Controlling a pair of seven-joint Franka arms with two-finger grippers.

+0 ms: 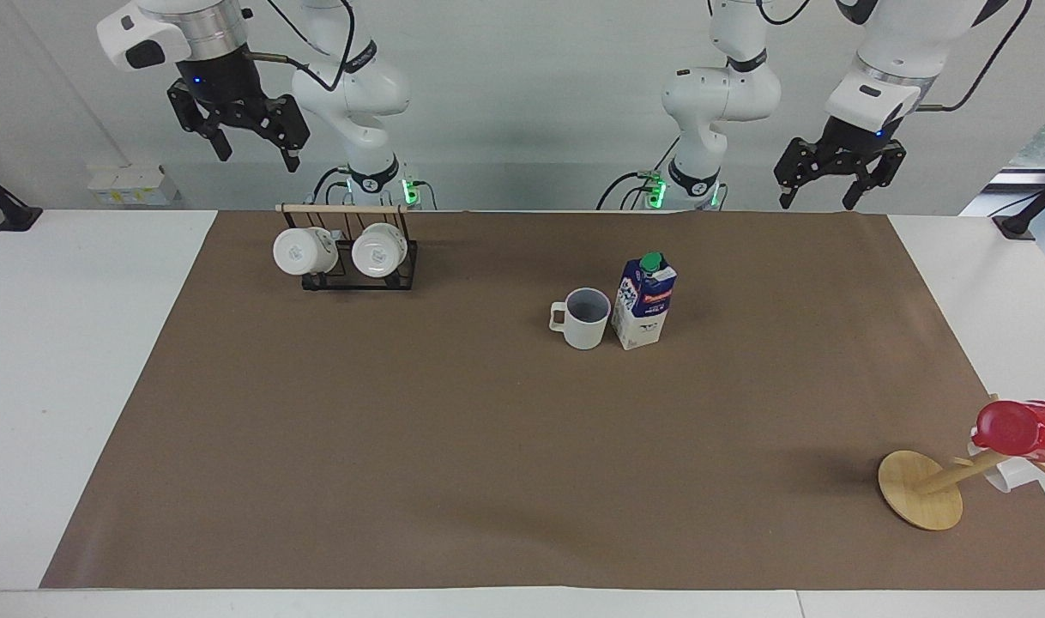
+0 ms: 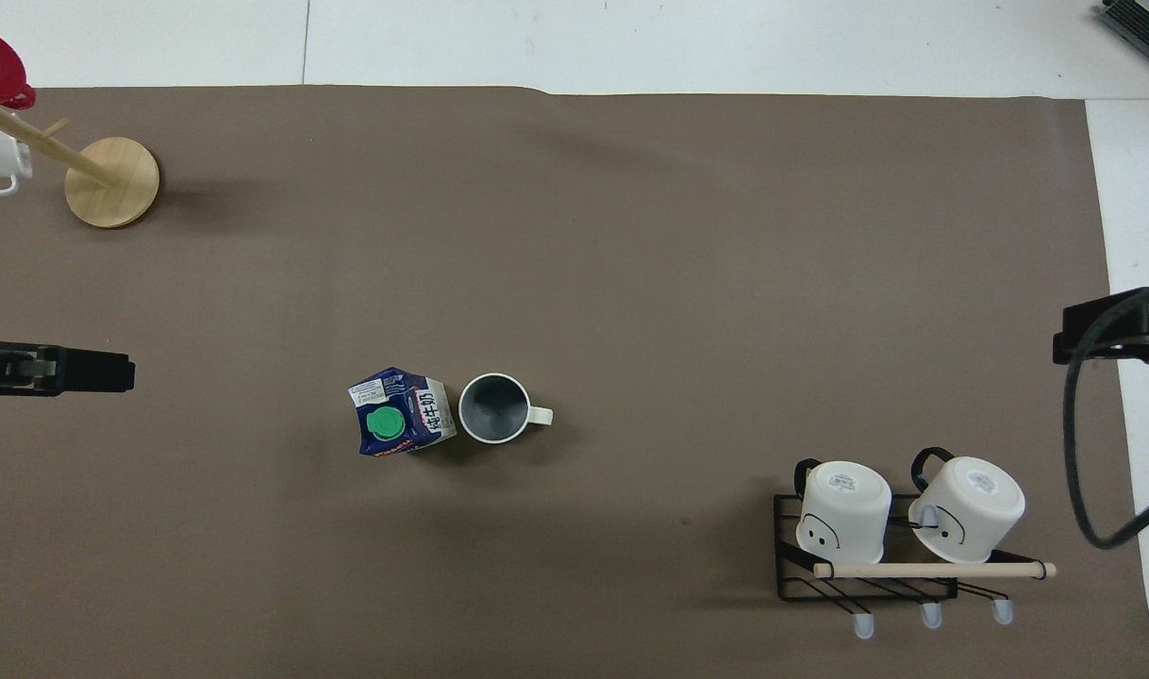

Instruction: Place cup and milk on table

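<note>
Two arms hang raised at the robots' edge of the worktop [image 1: 76, 360] in the facing view, each with its jaws spread and grasping nothing: the right gripper [image 1: 250, 148] is up over the mug rack [image 1: 351, 253], the left gripper [image 1: 817, 196] is up over the mat's edge toward its own end. Well below and between both sets of jaws, the cup [image 1: 582, 318] stands upright on the mat [image 1: 488, 446] with the milk [image 1: 644, 302] upright just beside it, on the side toward the left jaws; nothing touches either. Away from the jaws, a red cup [image 1: 1022, 429] hangs on a wooden stand [image 1: 920, 489]. Seen from overhead, the left gripper [image 2: 74, 370] shows at one edge of the view and the right gripper [image 2: 1103, 325] at the other, both well apart from the cup [image 2: 494, 408] and milk [image 2: 400, 412], which sit side by side, possibly touching. By my reading, both placings are done and the arms wait drawn back; the next move calls for nothing beyond keeping the jaws clear of the pair.
</note>
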